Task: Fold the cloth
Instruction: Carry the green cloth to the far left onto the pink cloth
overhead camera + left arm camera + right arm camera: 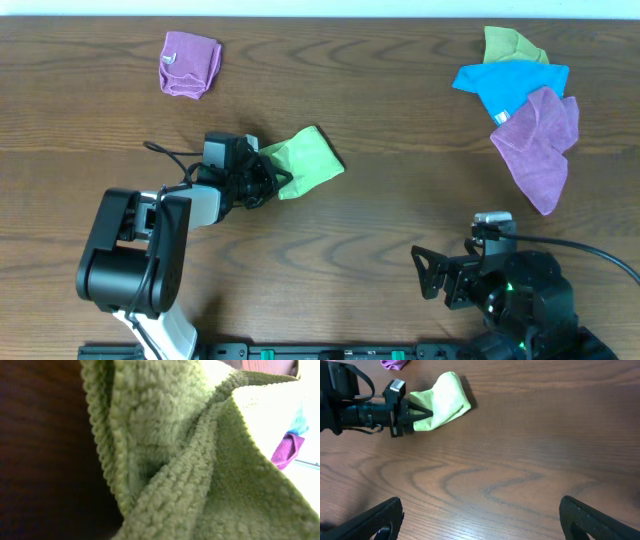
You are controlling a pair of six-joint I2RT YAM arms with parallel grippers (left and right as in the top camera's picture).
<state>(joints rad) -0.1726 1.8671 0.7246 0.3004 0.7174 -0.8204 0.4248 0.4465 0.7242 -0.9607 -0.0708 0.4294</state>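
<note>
A dark wooden table (380,225) is seen from above. A little left of its centre lies a lime green cloth (310,160), loosely folded into a rough rectangle and set at a slant on the wood. The left gripper (274,180) reaches in low from the left, and its black fingers are pinched together on the cloth's left edge, where the fabric bunches. The left wrist camera shows this grip from very close: thick green terry folds fill almost the whole picture, with dark table at the left. A sliver of purple fabric (287,449) shows at the right, and it belongs to the large purple cloth in the top right pile.

The right gripper (432,276) sits near the bottom right of the overhead view, pointing left and well apart from the green cloth. Its two fingers (372,522) are spread wide, one at each lower corner of the right wrist view, with only bare wood between them.

In the top left corner of the table rests a small purple cloth (189,64), folded into a compact square. In the top right corner three more overlap in a pile: an olive cloth (510,44) farthest back, a blue cloth (508,84) across it, and a large purple cloth (542,145) nearest the front
</note>
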